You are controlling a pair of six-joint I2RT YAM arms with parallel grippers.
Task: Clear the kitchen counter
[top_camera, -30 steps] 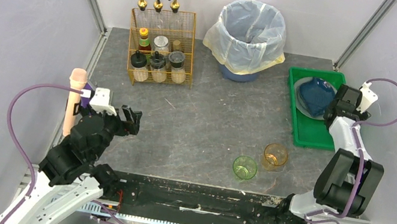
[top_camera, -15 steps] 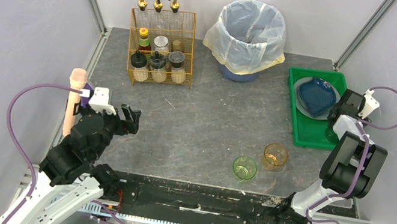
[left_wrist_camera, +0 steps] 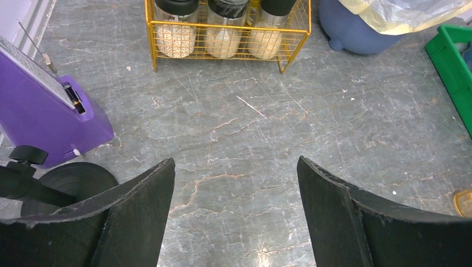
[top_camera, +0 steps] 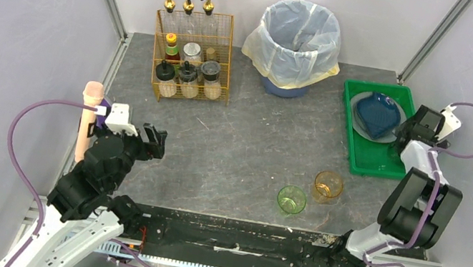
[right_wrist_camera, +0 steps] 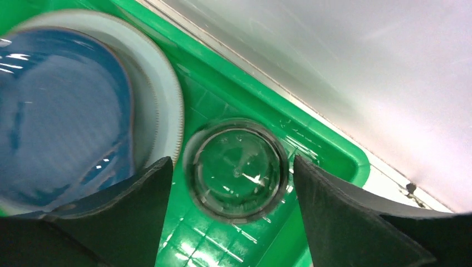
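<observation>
At the far left, the left hand (left_wrist_camera: pixel 235 214) hovers with its fingers spread wide and nothing between them, above a bare stretch of the table (top_camera: pixel 239 141), the dark veined slab that carries everything here. A purple box (left_wrist_camera: pixel 47 114) sits just beside that hand, so a careless sweep outward could shove it. Further back stand a yellow wire rack (top_camera: pixel 191 61) of jars and a lined bin (top_camera: pixel 299 42). Toward the front edge, a green cup (top_camera: pixel 291 200) and an amber cup (top_camera: pixel 328 186) stand near each other on the table (the clearing looks unfinished). On the right, the green tray (top_camera: pixel 359 161) holds a blue dish (top_camera: pixel 376 113) on a pale plate (right_wrist_camera: pixel 167 105), with a clear glass (right_wrist_camera: pixel 235 183) just beside it. The right hand (right_wrist_camera: pixel 232 164) is spread above that glass, its fingers either side of the rim and apparently not gripping it. If it lifts off crooked, a finger could catch the rim and tip the glass against the plate. Both cups look light and slick, so a hurried grab might knock one into the other.
</observation>
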